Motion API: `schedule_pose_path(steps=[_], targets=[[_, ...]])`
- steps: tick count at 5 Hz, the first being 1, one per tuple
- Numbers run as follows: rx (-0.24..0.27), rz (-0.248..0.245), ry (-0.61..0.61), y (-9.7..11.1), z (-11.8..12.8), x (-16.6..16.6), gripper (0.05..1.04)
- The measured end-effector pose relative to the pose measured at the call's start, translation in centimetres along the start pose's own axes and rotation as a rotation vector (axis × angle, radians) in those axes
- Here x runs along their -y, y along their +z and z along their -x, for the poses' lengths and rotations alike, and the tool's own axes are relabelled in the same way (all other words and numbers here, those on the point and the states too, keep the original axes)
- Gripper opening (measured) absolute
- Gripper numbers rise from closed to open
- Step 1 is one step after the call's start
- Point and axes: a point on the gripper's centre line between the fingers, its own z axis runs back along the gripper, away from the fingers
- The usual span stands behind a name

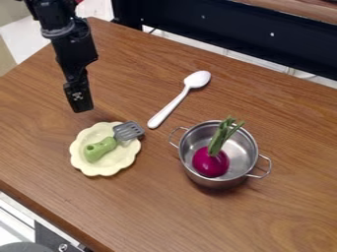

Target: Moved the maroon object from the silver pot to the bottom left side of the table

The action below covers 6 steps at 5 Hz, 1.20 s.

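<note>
The gripper hangs at the upper left, above the table and just behind the cream plate; how its fingers stand cannot be made out. A maroon, onion-like object with green stalks lies inside the silver pot, right of centre. Its stalks lean up over the pot's back rim. A wide gap separates the gripper from the pot, and the two do not touch.
A scalloped cream plate holds a green-handled toy spatula, left of the pot. Behind them lies a white spoon. The wooden table has its front edge running down the lower left.
</note>
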Motion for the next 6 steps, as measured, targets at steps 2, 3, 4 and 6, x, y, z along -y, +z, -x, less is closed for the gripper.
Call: schedule_pose_path(steps=[2,3,4,6], targets=[[0.000,0.093,0.002,-0.7,-0.6,1.6,0.997],[0.031,0.084,0.021,-0.2,-1.3,1.6,0.997],[0.043,0.061,0.028,0.4,-2.1,1.7,0.997],[0.062,0.106,-0.067,2.9,-5.6,4.9,0.997]])
